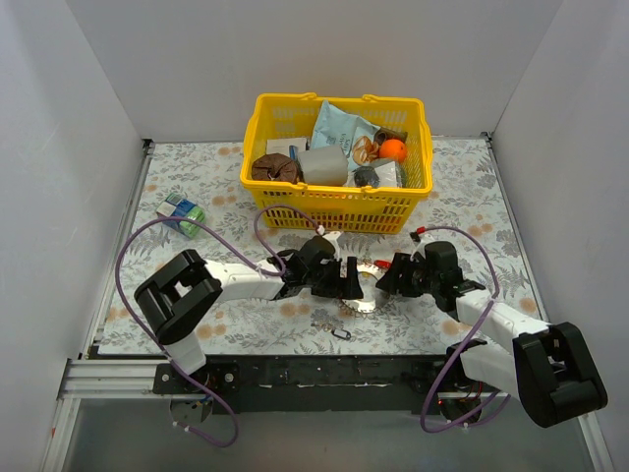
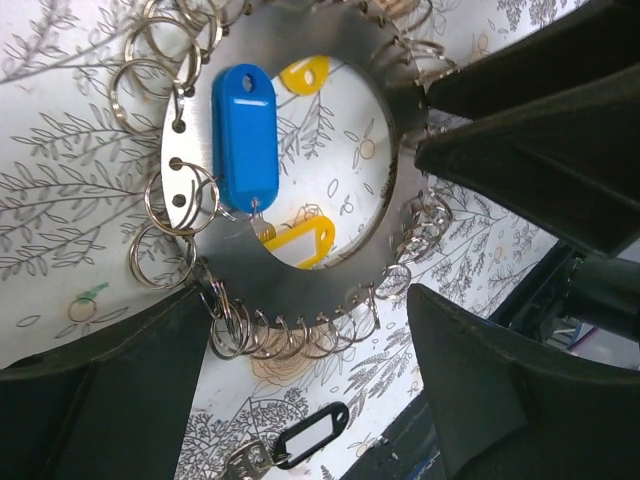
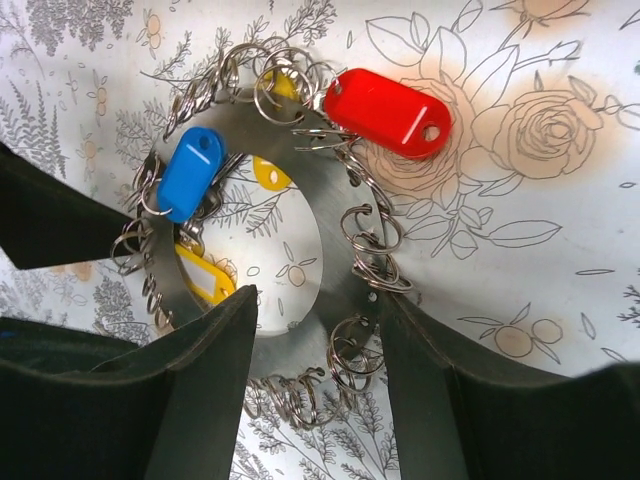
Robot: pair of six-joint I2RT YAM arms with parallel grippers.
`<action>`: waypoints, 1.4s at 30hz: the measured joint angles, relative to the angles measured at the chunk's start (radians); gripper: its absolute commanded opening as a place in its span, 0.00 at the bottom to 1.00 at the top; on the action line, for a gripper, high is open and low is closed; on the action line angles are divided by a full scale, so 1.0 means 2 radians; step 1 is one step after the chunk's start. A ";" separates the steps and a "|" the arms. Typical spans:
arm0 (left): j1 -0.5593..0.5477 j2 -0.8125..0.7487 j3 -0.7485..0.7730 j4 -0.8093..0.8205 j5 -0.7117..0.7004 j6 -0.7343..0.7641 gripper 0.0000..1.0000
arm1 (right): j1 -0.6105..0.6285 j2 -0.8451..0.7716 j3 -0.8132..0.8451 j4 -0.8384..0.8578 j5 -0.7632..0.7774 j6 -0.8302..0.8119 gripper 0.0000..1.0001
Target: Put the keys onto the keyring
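Note:
The keyring (image 2: 300, 290) is a flat silvery ring with many small split rings round its rim. It lies between both grippers at mid-table (image 1: 366, 295). A blue-headed key (image 2: 245, 135) and two yellow ones (image 2: 300, 240) sit at its hollow centre, and a red one (image 3: 388, 112) lies by its rim. My left gripper (image 2: 305, 295) has a fingertip against each side of the ring's lower rim. My right gripper (image 3: 318, 320) is part open across the ring's band, one finger inside the hollow and one outside. A black-tagged key (image 2: 300, 440) lies on the cloth below.
A yellow basket (image 1: 339, 211) full of odds and ends stands just behind the grippers. A small blue-green packet (image 1: 184, 214) lies at the left. The table's front rail (image 1: 314, 374) runs close under both arms. White walls close in the sides.

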 measured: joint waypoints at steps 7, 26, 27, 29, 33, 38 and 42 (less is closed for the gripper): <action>-0.024 -0.001 0.000 -0.001 0.014 0.010 0.85 | -0.001 0.005 0.019 -0.025 0.018 -0.023 0.61; -0.031 -0.027 0.013 -0.084 -0.108 0.043 0.92 | 0.000 -0.097 0.039 -0.114 0.077 -0.049 0.70; -0.028 -0.027 0.013 -0.083 -0.105 0.044 0.91 | 0.000 -0.097 0.035 -0.115 0.076 -0.048 0.70; -0.020 -0.027 0.014 -0.080 -0.100 0.045 0.91 | -0.002 -0.095 0.025 -0.115 0.068 -0.045 0.70; -0.001 -0.023 0.019 -0.069 -0.075 0.043 0.91 | -0.007 -0.081 0.009 -0.110 0.044 -0.035 0.70; 0.014 -0.008 0.019 -0.047 -0.047 0.040 0.89 | -0.011 -0.071 0.004 -0.105 0.025 -0.028 0.69; 0.016 0.013 0.030 -0.027 -0.024 0.037 0.82 | -0.016 -0.066 0.000 -0.094 0.014 -0.022 0.69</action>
